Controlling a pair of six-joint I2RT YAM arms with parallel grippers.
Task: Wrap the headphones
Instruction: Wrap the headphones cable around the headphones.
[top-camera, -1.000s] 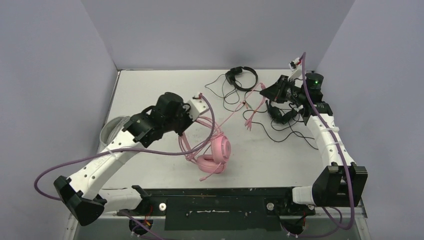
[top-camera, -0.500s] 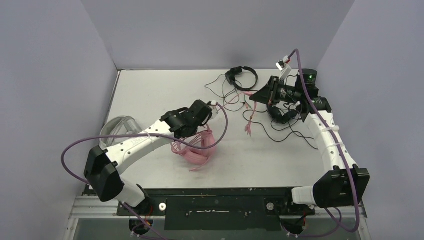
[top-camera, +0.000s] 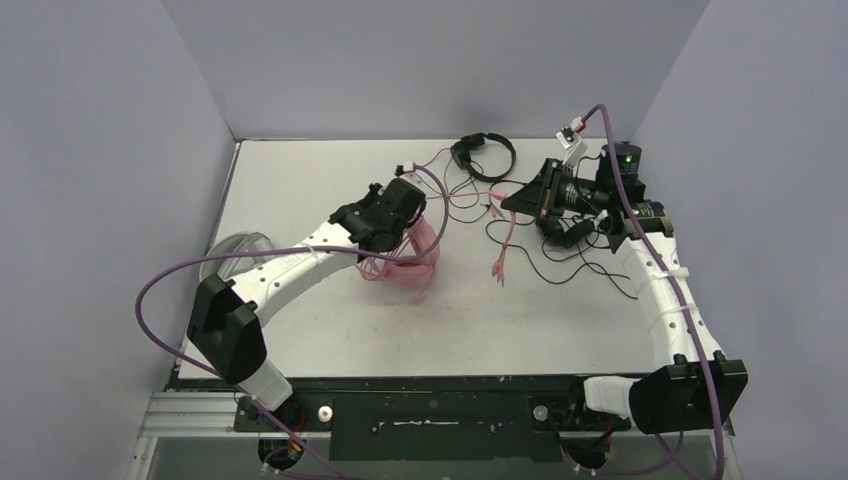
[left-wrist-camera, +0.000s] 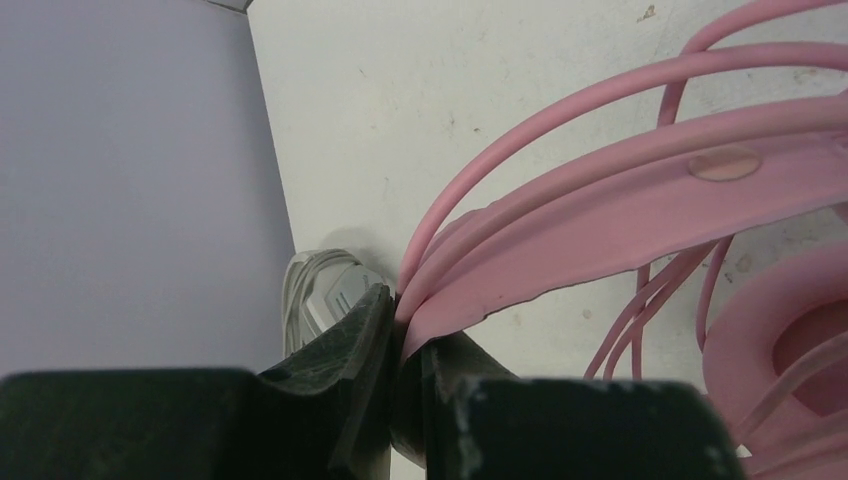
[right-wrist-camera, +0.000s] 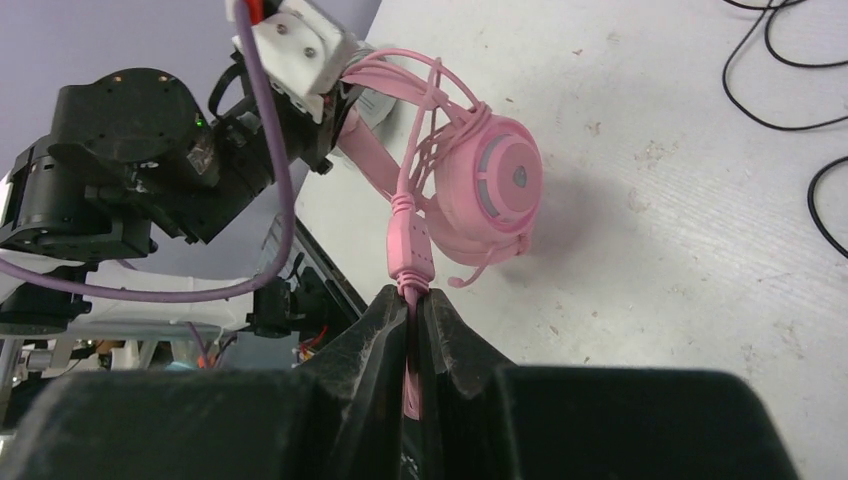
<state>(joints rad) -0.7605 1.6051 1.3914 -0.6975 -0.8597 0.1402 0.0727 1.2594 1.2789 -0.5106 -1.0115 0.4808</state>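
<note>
Since a second ago the left arm (top-camera: 290, 265) has swung from the near middle toward the far middle of the table (top-camera: 300, 180), taking the pink headset (top-camera: 408, 262) along.

From above, the left gripper (top-camera: 402, 222) is clamped on that headset at mid-table. The right gripper (top-camera: 512, 200) pinches the pink cable (top-camera: 500, 250) farther right. One black headset (top-camera: 483, 155) lies at the far edge and a second black headset (top-camera: 562, 230) lies beneath the right arm. A white-grey headset (top-camera: 235, 250) sits at the left edge (partly behind the arm).

Left wrist: the jaws are closed on the pink headband (left-wrist-camera: 620, 225), with cable loops arching over it.

Right wrist: the jaws are closed on the cable's moulded joint (right-wrist-camera: 410, 250), and the ear cup (right-wrist-camera: 495, 185) is just beyond.
</note>
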